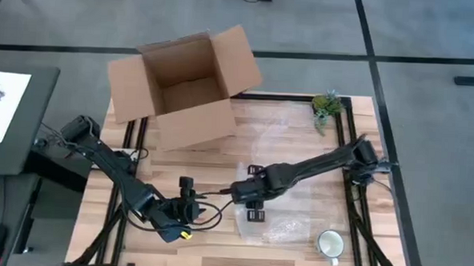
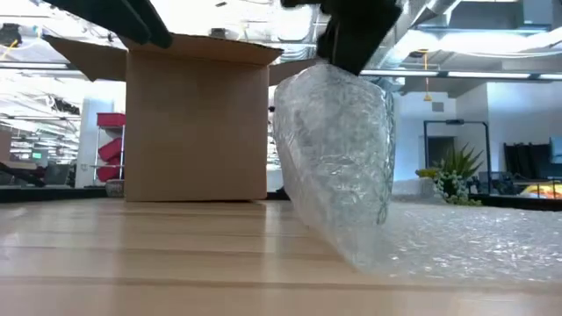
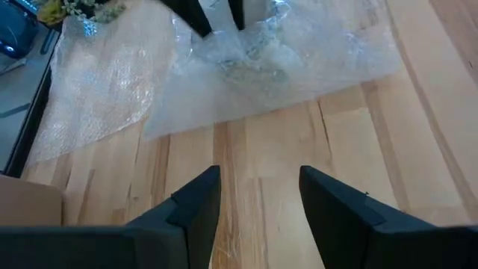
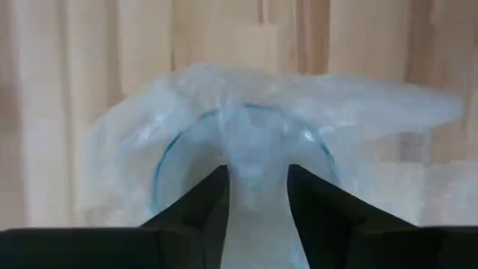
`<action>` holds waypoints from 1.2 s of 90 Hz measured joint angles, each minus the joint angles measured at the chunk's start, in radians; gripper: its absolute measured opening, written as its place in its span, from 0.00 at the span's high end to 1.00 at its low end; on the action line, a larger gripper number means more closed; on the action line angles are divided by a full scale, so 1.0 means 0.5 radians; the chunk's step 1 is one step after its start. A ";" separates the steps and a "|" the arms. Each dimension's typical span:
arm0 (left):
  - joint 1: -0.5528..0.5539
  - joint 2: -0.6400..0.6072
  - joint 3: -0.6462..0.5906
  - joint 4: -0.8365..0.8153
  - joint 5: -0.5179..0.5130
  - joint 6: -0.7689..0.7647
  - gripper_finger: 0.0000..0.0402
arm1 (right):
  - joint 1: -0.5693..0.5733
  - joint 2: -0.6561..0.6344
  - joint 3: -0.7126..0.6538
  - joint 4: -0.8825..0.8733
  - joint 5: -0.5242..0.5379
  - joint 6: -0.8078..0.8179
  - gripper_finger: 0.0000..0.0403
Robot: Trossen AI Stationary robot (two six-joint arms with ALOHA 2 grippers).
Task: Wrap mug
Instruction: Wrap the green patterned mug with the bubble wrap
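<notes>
Two dark jointed arms, black cables, yellow mark on left pincer (image 1: 187, 205), tapered black fingers (image 3: 196, 209)

An open cardboard box (image 1: 187, 87) sits at the wooden table's (image 1: 179, 166) far edge; a small potted plant (image 1: 327, 106) occupies the far right corner.

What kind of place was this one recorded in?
Probably a robotics lab or workshop, set up for packing: a wooden table on a taped grey floor, an open cardboard box, bubble wrap, and shelving beyond.
</notes>
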 joint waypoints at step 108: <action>0.001 0.000 0.000 0.005 0.000 -0.010 0.59 | -0.001 -0.119 -0.538 0.714 -0.009 0.112 0.70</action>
